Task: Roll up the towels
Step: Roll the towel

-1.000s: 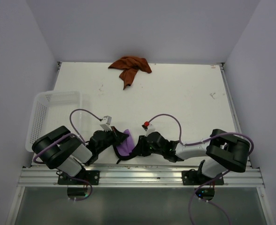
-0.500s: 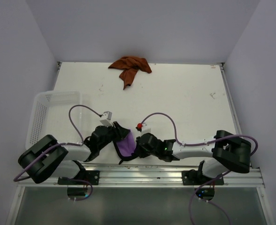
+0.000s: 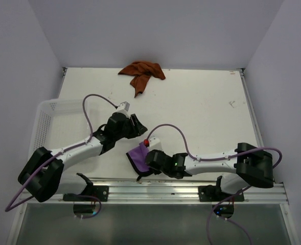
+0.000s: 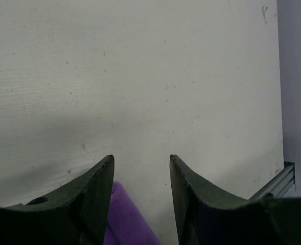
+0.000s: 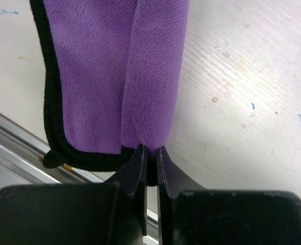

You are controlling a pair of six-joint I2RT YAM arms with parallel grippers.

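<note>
At near edge of white counter [image 3: 206,112]: soft purple cloth with black edging [image 3: 138,152], folded, lying flat; right jaws clamped tight on its fold. Left jaws apart, holding nothing, over bare counter just beyond it. At far edge: crumpled rust-orange cloth [image 3: 141,73].

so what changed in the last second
The left claw came off the purple towel and swung toward the far side of the table; it is now open and empty. The right claw stays shut on the towel's fold, shifted slightly right. The orange towel and basket have not moved.
</note>
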